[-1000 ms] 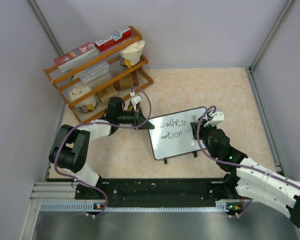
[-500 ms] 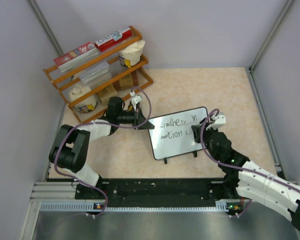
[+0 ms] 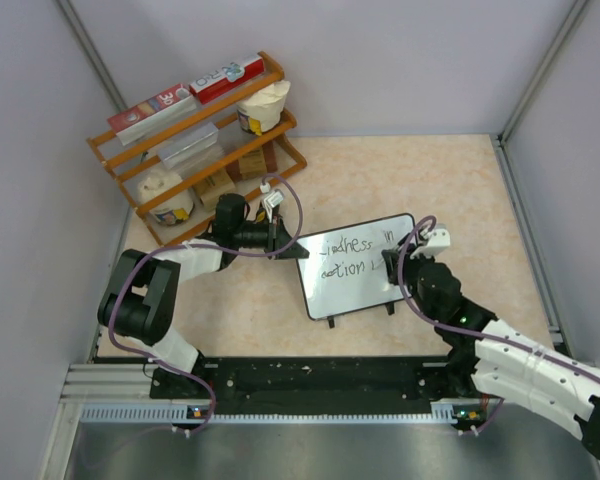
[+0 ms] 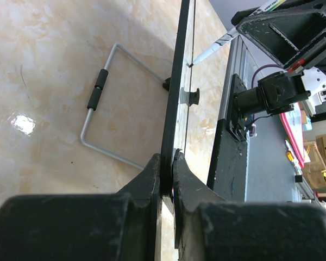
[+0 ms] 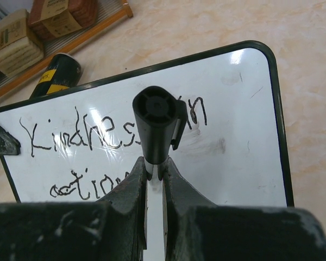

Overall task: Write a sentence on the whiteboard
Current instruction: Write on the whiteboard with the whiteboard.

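Wooden rack (image 3: pixel 294 150) holds boxes (image 3: pixel 155 108) and tubs (image 3: pixel 263 105) — left pincer (image 4: pixel 165 163) pinches the whiteboard (image 3: pixel 355 288), right pincer (image 5: pixel 155 174) pinches a marker (image 5: pixel 155 117).

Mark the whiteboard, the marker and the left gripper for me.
whiteboard (image 3: pixel 358 293): top external view, bare white face near its lower edge.
marker (image 5: pixel 154 110): right wrist view, round black end facing the camera.
left gripper (image 4: pixel 167 163): left wrist view, between the fingertips clamped on the whiteboard's frame.
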### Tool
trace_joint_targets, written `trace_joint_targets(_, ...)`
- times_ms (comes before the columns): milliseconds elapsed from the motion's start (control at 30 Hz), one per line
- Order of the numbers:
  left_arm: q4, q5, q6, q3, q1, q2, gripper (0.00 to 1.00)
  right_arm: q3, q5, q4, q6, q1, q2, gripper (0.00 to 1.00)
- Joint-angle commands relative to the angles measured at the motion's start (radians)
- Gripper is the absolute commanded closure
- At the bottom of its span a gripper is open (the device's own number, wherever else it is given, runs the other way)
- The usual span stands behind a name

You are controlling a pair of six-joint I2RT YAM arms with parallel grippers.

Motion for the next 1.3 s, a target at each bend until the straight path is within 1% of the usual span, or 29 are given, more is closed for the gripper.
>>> trace_joint_targets(0,-0.064,-0.105,0.135,-0.031,-0.011,0.028,1.0,0.05,0.042,0.039,-0.036,-0.009,0.02,1.0)
trace_joint_targets(467,-0.064,-0.102,0.137,-0.029,-0.01,0.028,1.0,0.069,0.045,0.074,-0.058,-0.049,0.03,1.0)
trace_joint_targets(667,-0.065,-0.103,0.137,-0.028,-0.011,0.028,1.0,0.061,0.026,0.04,-0.053,-0.055,0.03,1.0)
trace_joint_targets(967,-0.065,-0.1,0.135,-0.028,-0.011,0.031,1.0,0.013,0.012,-0.036,-0.029,-0.056,-0.025,1.0)
trace_joint_targets(1267,-0.065,-0.102,0.137,-0.028,-0.011,0.031,1.0,-0.01,-0.02,-0.07,-0.012,-0.056,-0.038,1.0)
